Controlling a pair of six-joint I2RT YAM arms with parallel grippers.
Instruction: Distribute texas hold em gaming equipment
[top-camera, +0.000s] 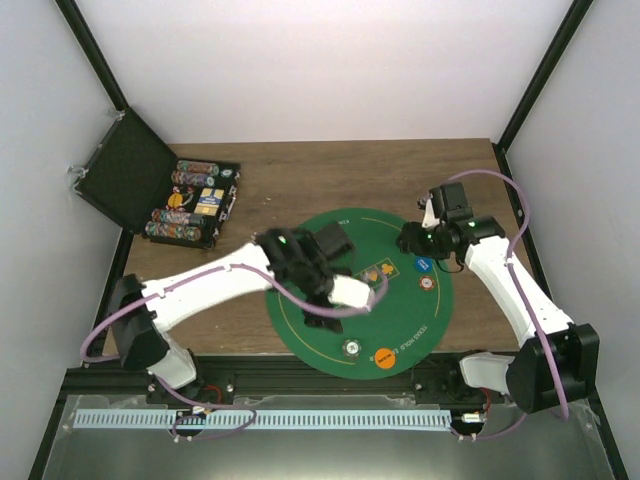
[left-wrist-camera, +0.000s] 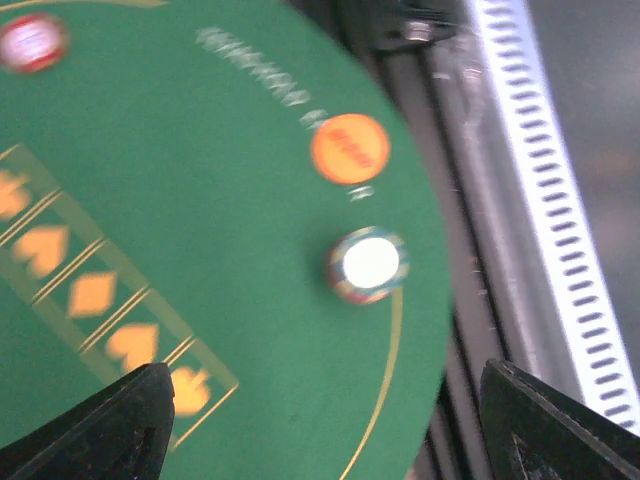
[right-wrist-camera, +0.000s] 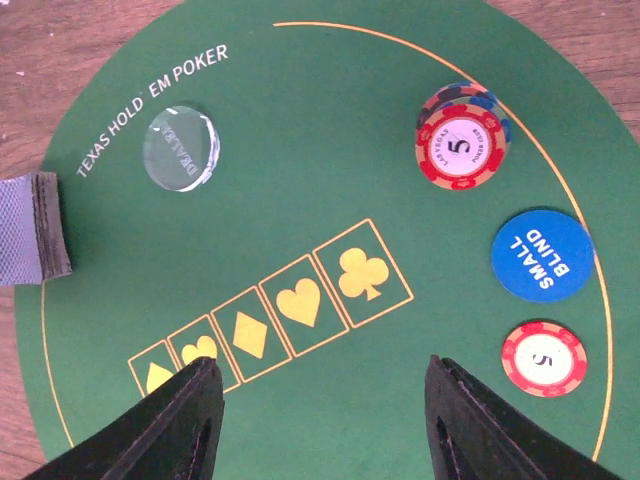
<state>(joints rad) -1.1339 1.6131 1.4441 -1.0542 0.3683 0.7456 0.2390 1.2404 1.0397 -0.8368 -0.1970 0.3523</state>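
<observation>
A round green poker mat (top-camera: 300, 330) lies mid-table. My left gripper (top-camera: 325, 315) hovers open and empty over its near part; in the left wrist view (left-wrist-camera: 330, 435) an orange token (left-wrist-camera: 349, 148) and a white-topped chip stack (left-wrist-camera: 368, 264) lie ahead of it. My right gripper (top-camera: 412, 240) is open and empty over the mat's far right. In the right wrist view (right-wrist-camera: 325, 420) I see a clear dealer button (right-wrist-camera: 181, 147), a red-and-white chip stack (right-wrist-camera: 461, 147), a blue small-blind token (right-wrist-camera: 542, 253) and a single red chip (right-wrist-camera: 544, 358). No card faces show.
An open black case (top-camera: 190, 205) with rows of chips stands at the back left. A grey-blue flat thing with a dark edge (right-wrist-camera: 30, 230) lies at the mat's rim; I cannot tell what it is. A metal rail (left-wrist-camera: 560, 180) runs along the near table edge.
</observation>
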